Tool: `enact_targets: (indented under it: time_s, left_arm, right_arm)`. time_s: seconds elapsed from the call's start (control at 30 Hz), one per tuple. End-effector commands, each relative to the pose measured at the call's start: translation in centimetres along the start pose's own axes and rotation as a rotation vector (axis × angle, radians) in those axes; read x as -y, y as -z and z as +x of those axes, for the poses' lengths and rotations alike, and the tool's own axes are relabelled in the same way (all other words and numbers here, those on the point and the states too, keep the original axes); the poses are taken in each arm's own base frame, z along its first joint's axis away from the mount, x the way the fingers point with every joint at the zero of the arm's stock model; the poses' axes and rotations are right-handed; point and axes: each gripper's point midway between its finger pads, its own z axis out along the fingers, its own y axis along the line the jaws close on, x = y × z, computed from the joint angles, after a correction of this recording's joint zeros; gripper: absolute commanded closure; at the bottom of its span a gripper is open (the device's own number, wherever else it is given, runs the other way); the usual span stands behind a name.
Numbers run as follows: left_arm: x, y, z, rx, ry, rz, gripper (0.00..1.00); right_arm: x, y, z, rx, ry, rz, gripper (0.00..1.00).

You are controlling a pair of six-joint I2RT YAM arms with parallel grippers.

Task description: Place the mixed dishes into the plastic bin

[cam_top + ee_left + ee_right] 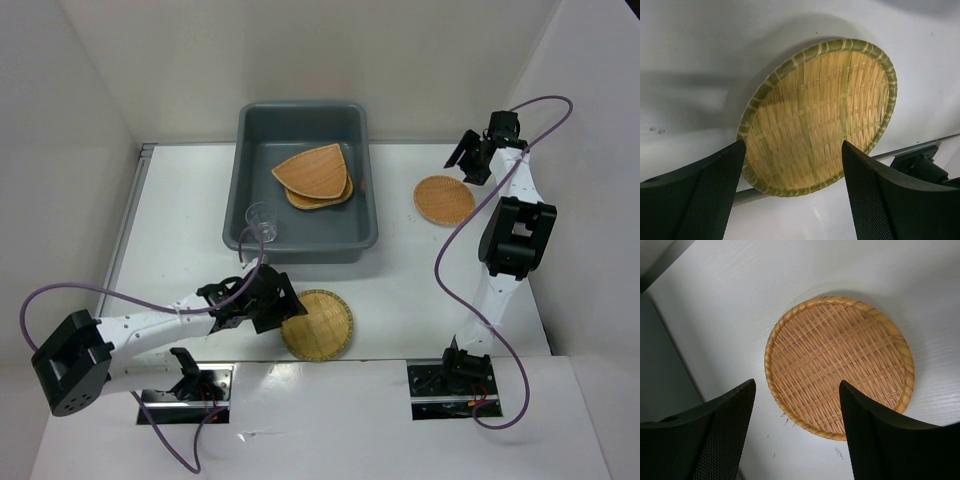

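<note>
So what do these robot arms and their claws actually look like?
The left arm and right arm are slim white tubes with chunky black joint blocks. The left gripper and right gripper are black, their broad fingers dimpled like mesh. A loose purple cable loops along each arm.

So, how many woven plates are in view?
4. Two lie stacked in the grey bin, a fan-shaped plate over a second plate. One round plate lies right of the bin, a green-rimmed plate at the front. The stack may hide more.
</note>
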Motion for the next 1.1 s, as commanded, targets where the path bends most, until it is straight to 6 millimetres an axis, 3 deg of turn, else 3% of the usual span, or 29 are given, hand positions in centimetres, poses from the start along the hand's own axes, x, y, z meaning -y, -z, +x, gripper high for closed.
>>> enact_targets:
  time_s: [0.0, 0.13, 0.47, 0.8, 1.07]
  left_arm:
    - [-0.6, 0.8, -0.3, 0.018, -0.002, -0.039, 0.15]
    - [-1.3, 0.9, 0.3, -0.002, 0.008, -0.044, 0.15]
    - [-0.2, 2.9, -0.2, 0.005, -0.019, -0.02, 0.15]
    - [-2.0, 0.3, 0.8, -0.04, -0.045, -0.091, 0.15]
    - [-0.9, -2.4, 0.9, -0.032, -0.06, -0.052, 0.36]
  right_arm:
    - [-1.5, 1.8, -2.9, 0.085, 0.012, -0.044, 0.27]
    - [-1.3, 1.4, -2.6, 0.077, 0.01, -0.04, 0.27]
    - [-1.5, 1.0, -2.3, 0.061, 0.009, -0.054, 0.27]
    - [-1.3, 0.6, -2.0, 0.053, 0.008, -0.05, 0.27]
    - [-1.1, 0.6, -2.1, 0.056, 0.007, -0.042, 0.27]
